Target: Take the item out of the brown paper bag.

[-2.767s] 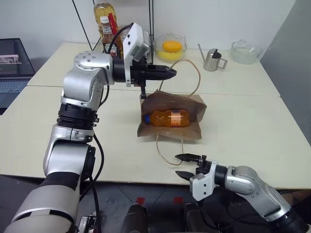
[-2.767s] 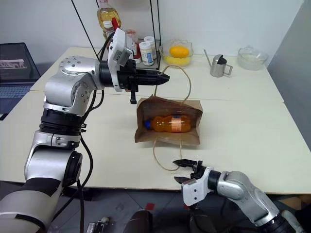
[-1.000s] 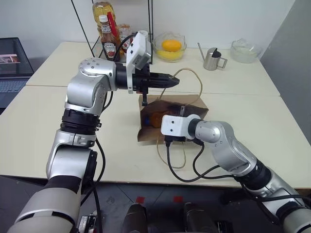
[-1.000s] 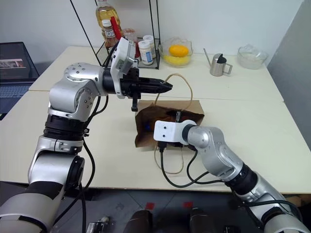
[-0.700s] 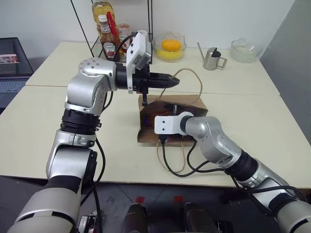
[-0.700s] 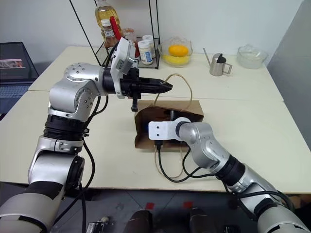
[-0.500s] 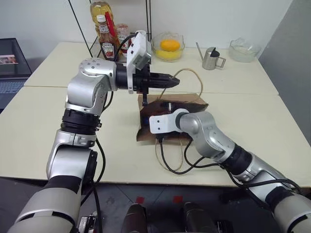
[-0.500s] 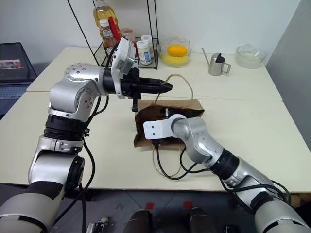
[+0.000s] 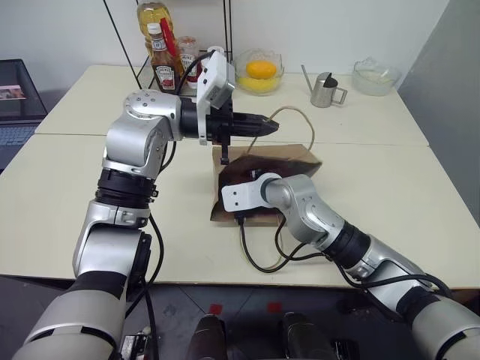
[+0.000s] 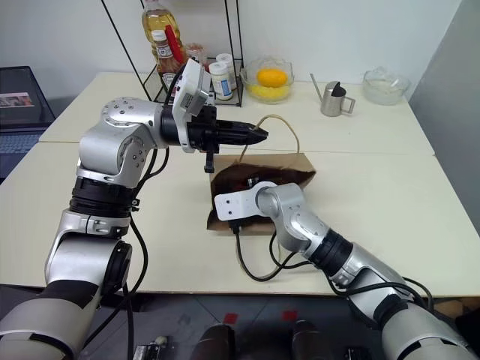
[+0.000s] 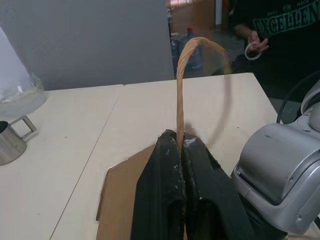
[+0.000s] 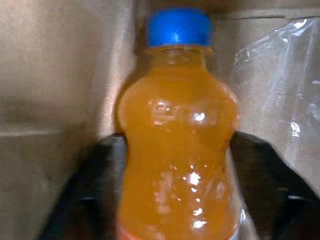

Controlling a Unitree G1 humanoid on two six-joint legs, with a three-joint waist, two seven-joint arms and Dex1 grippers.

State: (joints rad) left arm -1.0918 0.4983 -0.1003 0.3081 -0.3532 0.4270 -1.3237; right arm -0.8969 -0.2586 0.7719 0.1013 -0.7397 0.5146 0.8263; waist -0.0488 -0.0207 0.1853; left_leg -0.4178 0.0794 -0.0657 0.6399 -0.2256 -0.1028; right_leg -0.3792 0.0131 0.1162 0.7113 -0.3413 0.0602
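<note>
The brown paper bag [image 9: 298,156] lies on its side mid-table, its mouth facing me. My left gripper [image 9: 271,124] hovers above it, shut on the bag's upper looped handle [image 11: 180,90], which holds the mouth up. My right arm reaches into the mouth, and the bag hides that gripper in the head views. Inside the bag, the item [image 12: 175,150], a bottle of orange drink with a blue cap [image 12: 179,26], sits between the black fingers [image 12: 102,170] of my right gripper [image 12: 177,150]. They do not grip it yet.
At the back of the table stand a wire rack with ketchup bottles [image 9: 159,56] and an oil bottle [image 9: 154,15], a glass bowl with an orange [image 9: 259,71], a metal pitcher [image 9: 324,90] and another glass bowl [image 9: 373,75]. A person [image 11: 280,30] stands beyond the table.
My right arm came up from the table's front edge and pushed its gripper deeper into the bag, hiding the bottle from the head views. The left gripper kept still on the handle.
</note>
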